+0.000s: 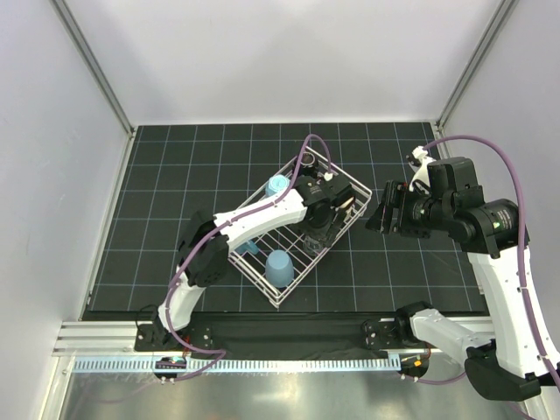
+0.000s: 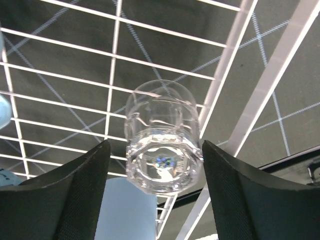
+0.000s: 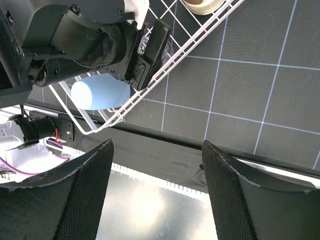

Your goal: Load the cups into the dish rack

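Note:
The dish rack [image 1: 337,232] sits slantwise in the middle of the black mat. My left gripper [image 1: 319,220] reaches down into it. In the left wrist view a clear glass cup [image 2: 159,140] stands upside down on the rack's grid [image 2: 222,75]. The left gripper [image 2: 156,145] is open around it, with a visible gap at the left finger. A light blue tumbler [image 1: 280,267] [image 2: 125,210] stands inverted near the rack's front corner. A pale blue cup [image 1: 278,185] sits at the far side. A beige cup [image 3: 202,5] rests in the right end. My right gripper [image 1: 385,214] [image 3: 156,145] hangs open and empty, right of the rack.
White walls enclose the black gridded mat [image 1: 175,175] on three sides. A metal rail [image 1: 262,359] runs along the near edge by the arm bases. Purple cables [image 1: 490,144] loop above both arms.

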Tool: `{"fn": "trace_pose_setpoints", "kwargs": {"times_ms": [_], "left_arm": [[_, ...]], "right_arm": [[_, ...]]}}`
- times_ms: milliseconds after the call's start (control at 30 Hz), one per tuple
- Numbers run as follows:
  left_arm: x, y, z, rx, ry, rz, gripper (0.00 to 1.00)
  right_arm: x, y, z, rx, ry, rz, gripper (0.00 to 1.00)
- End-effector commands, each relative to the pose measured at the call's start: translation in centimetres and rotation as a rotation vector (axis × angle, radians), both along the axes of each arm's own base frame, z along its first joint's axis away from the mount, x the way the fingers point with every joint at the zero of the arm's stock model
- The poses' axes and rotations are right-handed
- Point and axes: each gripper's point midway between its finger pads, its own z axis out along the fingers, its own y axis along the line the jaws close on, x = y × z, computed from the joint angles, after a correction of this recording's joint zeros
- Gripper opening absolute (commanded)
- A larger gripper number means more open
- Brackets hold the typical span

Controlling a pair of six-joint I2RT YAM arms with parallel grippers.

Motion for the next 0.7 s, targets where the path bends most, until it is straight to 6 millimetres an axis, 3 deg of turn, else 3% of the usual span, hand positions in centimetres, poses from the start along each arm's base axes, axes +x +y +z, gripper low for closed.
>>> {"fn": "trace_pose_setpoints", "kwargs": {"times_ms": [0, 133, 367, 467, 600, 667], "left_arm": [[0.2, -0.5, 1.0, -0.040, -0.022, -0.003, 0.73], [0.6, -0.5, 2.0, -0.053, -0.048, -0.003, 0.74], [1.2, 0.2, 5.7, -0.082, -0.111, 0.013, 0.74], [1.8, 0.6, 8.0, -0.120, -0.147, 0.031, 0.74], [2.7, 1.2, 11.9, -0.227, -0.191, 0.071, 0.73], [3.0, 1.8, 15.0, -0.324, -0.230, 0.105, 0.73]], "right_arm": [[-1.2, -0.5, 0.2, -0.007, 0.006, 0.001, 0.72], [-1.2, -0.4, 0.3, 0.001, 0.006, 0.000, 0.72], [-1.4, -0.3, 0.3, 0.007, 0.000, 0.000, 0.72], [-1.0, -0.2, 0.0, 0.012, 0.002, -0.003, 0.72], [0.0, 1.5, 1.7, 0.099, -0.072, 0.040, 0.73], [0.7, 2.1, 2.2, 0.133, -0.111, 0.048, 0.74]]}}
